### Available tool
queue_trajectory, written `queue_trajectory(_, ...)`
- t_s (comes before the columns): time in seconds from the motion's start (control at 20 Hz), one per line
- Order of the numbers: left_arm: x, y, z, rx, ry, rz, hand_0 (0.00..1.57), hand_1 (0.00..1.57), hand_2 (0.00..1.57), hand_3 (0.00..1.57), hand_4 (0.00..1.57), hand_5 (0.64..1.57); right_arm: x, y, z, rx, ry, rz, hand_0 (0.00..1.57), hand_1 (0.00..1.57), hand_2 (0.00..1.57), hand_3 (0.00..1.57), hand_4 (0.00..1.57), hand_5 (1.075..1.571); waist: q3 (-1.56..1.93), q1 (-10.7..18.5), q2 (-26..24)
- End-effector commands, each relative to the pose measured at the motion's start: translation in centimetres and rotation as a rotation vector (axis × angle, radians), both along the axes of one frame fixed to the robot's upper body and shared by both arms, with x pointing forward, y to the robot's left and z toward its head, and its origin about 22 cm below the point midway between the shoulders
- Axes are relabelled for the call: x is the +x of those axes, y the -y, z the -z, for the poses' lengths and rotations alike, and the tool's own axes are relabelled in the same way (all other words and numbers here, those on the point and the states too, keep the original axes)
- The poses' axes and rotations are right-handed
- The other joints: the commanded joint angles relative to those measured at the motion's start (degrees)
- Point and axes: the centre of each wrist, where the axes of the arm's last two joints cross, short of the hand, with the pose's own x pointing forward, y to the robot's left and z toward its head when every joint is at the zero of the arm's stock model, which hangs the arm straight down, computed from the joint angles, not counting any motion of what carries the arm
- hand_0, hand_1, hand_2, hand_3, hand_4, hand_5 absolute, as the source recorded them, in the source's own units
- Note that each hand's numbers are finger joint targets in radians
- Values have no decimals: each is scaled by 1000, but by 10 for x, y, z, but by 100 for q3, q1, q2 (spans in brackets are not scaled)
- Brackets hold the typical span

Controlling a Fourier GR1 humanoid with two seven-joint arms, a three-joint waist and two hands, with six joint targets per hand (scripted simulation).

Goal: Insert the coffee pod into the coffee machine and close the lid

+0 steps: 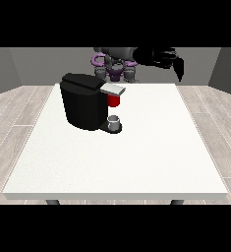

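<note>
The black coffee machine (83, 101) stands on the white table (136, 157), left of the middle. Its grey lid (112, 89) juts out to the right and lies nearly level. Right under the lid shows a red part (113, 100), which looks like the coffee pod in its holder. A small grey cup (114, 121) sits on the machine's base below it. The hand at the view's right (172, 61) is raised above the table's far right corner, well away from the machine, with fingers (179, 72) reaching to the right, one tip pointing down, and nothing in them. No hand shows at the view's left.
The robot's body (115, 63) stands behind the table's far edge. Wooden floor surrounds the table, with grey walls behind.
</note>
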Motion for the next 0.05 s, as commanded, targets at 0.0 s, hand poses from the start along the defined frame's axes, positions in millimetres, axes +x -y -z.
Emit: queue_trajectory(0.0,-19,-31,35,3,-90,-54,0,0,0,0,266,1571,-10,4,43,48,-61,-75,0,0,0,0,259,1571,0,-301,-407)
